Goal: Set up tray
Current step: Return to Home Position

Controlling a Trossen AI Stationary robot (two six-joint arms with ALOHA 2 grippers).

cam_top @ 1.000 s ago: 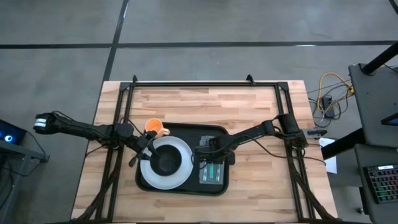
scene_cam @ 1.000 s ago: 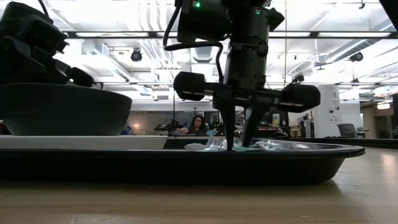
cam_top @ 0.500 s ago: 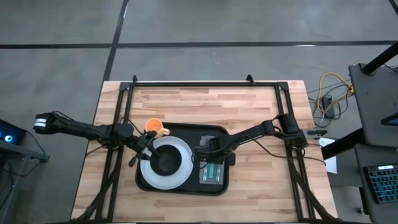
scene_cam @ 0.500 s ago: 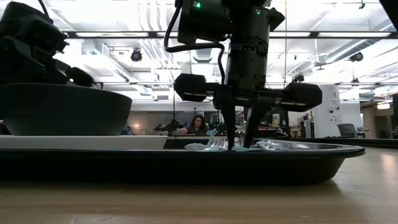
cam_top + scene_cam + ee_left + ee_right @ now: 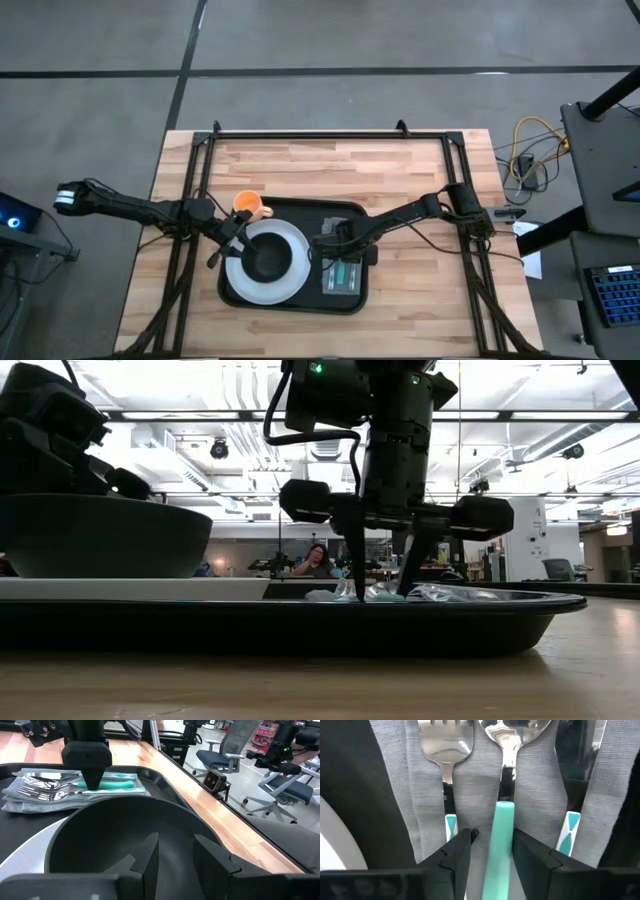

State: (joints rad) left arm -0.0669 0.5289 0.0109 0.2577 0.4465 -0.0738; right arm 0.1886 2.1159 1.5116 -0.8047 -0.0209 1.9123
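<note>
Closest in, the right gripper [image 5: 494, 840] stands over the grey napkin [image 5: 475, 790] with its jaws narrowly apart, one finger on each side of the teal handle of the spoon [image 5: 503, 820]. A sliver of cloth shows between the handle and each finger, so we judge the spoon released, not held. The fork [image 5: 446, 745] lies just beside the spoon on one flank and the knife [image 5: 571, 825] on the other, all three parallel on the napkin.

The napkin sits at the right end of the black tray [image 5: 300, 211], which lies towards the middle of the worktop [image 5: 330, 165]. The white plate [image 5: 238, 285] fills the tray's left part, with the dark bowl [image 5: 268, 262] on it. The left gripper [image 5: 175, 860] hovers at the bowl's left side, above its rim, jaws a little apart and holding nothing.

Past the plate, at the tray's far left corner, stands the orange cup [image 5: 249, 205]; we cannot tell whether it rests on the rim or just off it. Far beyond, a person [image 5: 318, 558] sits in the room.

We judge the tray laid and the step in hand to be the settling of the spoon. The later retreat calls for the right arm to rise straight up, so that neither finger drags the spoon or rucks the cloth. The left arm should lift clear of the bowl before swinging back.
</note>
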